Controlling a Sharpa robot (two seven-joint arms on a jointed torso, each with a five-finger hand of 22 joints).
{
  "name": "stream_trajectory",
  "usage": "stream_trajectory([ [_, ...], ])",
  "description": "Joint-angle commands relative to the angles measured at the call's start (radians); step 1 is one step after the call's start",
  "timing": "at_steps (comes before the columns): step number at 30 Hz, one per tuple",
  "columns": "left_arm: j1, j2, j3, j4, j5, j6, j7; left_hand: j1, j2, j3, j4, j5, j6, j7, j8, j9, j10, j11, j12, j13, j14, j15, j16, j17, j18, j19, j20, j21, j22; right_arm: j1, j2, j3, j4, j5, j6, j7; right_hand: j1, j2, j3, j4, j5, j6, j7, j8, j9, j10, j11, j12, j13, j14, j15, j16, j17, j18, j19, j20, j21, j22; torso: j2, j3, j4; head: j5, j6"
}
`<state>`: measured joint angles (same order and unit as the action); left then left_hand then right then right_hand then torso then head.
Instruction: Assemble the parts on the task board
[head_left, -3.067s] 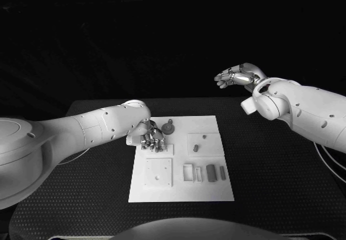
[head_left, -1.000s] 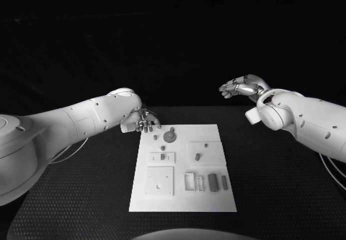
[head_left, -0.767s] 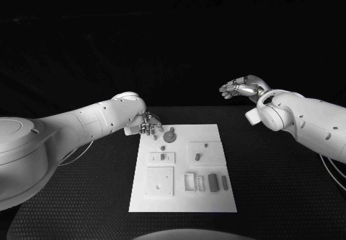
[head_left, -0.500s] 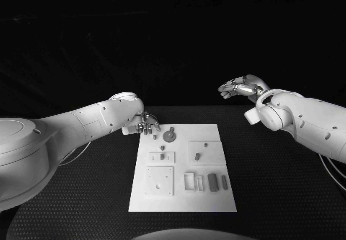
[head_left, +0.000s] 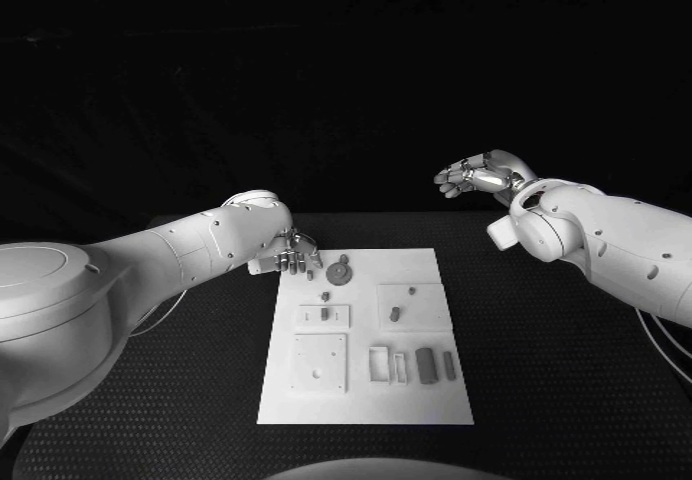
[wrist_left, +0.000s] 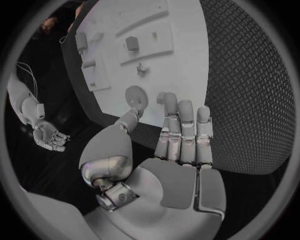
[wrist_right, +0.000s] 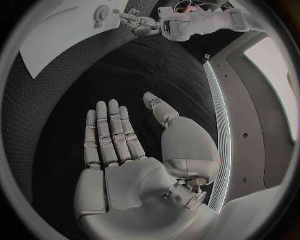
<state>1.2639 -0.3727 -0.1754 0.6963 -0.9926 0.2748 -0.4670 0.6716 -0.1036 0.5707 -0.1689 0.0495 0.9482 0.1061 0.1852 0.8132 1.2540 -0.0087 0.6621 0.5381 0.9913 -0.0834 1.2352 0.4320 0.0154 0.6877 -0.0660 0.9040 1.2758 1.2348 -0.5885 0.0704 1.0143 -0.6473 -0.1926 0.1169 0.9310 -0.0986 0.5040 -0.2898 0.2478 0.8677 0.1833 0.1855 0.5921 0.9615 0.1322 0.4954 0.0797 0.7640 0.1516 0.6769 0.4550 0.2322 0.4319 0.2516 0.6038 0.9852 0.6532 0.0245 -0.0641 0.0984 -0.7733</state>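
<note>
Left robot hand (head_left: 296, 258) hovers at the far left corner of the task board (head_left: 368, 400), fingers straight, side by side and spread from the thumb, holding nothing; in the left wrist view the same left robot hand (wrist_left: 169, 145) has its fingertips over the board's edge, next to the round disc part (wrist_left: 135, 94). Right robot hand (head_left: 473, 177) is raised well beyond the far right of the bench (head_left: 577, 340), away from the board; the right wrist view shows that right robot hand (wrist_right: 125, 150) flat with fingers extended and nothing in it.

One white task board lies in the middle of the black bench. On it, counted in the head view: one round disc part (head_left: 340, 269) near the far left corner with a small piece just nearer the robot; one small oblong plate (head_left: 325, 315) carrying a short peg; one larger oblong plate (head_left: 410, 305) on the right with two small pegs; one big square plate (head_left: 319, 362) at the near left; and a row of four upright narrow pieces (head_left: 413, 365) at the near right, two pale and two darker
</note>
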Motion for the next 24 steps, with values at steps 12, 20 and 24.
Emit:
stream_trajectory([
  [12, -0.019, 0.021, 0.000, -0.030, -0.006, 0.034, 0.022, 0.014, 0.019, -0.011, -0.009, 0.000, 0.001, -0.001, -0.001, -0.005, 0.000, 0.002, -0.006, 0.002, 0.001, 0.006, -0.006, 0.000, -0.015, -0.004, -0.104, -0.008, 0.000, 0.000, -0.001, 0.000, 0.004, 0.000, 0.008, 0.010, -0.005, 0.002, -0.001, 0.001, 0.006, 0.003, 0.002, 0.002, -0.002, 0.009, 0.000, -0.004, -0.002, -0.001, 0.004, 0.004, -0.003, -0.013, -0.003, 0.000, -0.004, 0.002, 0.000, 0.0010, -0.0001, -0.003, -0.002],
  [20, -0.025, 0.025, 0.000, -0.043, -0.002, 0.036, 0.025, 0.026, 0.049, -0.013, -0.019, 0.000, 0.004, -0.002, 0.001, -0.009, 0.001, 0.002, -0.006, 0.003, 0.002, 0.006, -0.006, 0.001, -0.015, -0.004, -0.104, -0.009, 0.000, 0.000, -0.001, 0.000, 0.003, 0.000, 0.008, 0.010, -0.004, 0.002, -0.001, 0.001, 0.006, 0.003, 0.002, 0.002, -0.002, 0.010, 0.000, -0.005, -0.002, -0.001, 0.004, 0.004, -0.003, -0.013, -0.003, 0.000, -0.004, 0.002, 0.000, 0.0013, -0.0001, -0.003, -0.004],
  [24, -0.026, 0.023, 0.000, -0.045, -0.001, 0.037, 0.024, 0.061, 0.094, -0.003, -0.039, 0.001, 0.005, -0.002, 0.003, -0.012, 0.002, 0.001, -0.006, 0.004, 0.003, 0.005, -0.006, 0.002, -0.015, -0.003, -0.104, -0.008, 0.001, 0.000, -0.002, 0.000, 0.004, 0.000, 0.008, 0.010, -0.005, 0.002, -0.001, 0.001, 0.006, 0.003, 0.002, 0.002, -0.002, 0.010, 0.000, -0.005, -0.002, -0.001, 0.004, 0.005, -0.003, -0.013, -0.003, 0.000, -0.004, 0.002, 0.000, 0.0016, 0.0002, -0.005, -0.005],
])
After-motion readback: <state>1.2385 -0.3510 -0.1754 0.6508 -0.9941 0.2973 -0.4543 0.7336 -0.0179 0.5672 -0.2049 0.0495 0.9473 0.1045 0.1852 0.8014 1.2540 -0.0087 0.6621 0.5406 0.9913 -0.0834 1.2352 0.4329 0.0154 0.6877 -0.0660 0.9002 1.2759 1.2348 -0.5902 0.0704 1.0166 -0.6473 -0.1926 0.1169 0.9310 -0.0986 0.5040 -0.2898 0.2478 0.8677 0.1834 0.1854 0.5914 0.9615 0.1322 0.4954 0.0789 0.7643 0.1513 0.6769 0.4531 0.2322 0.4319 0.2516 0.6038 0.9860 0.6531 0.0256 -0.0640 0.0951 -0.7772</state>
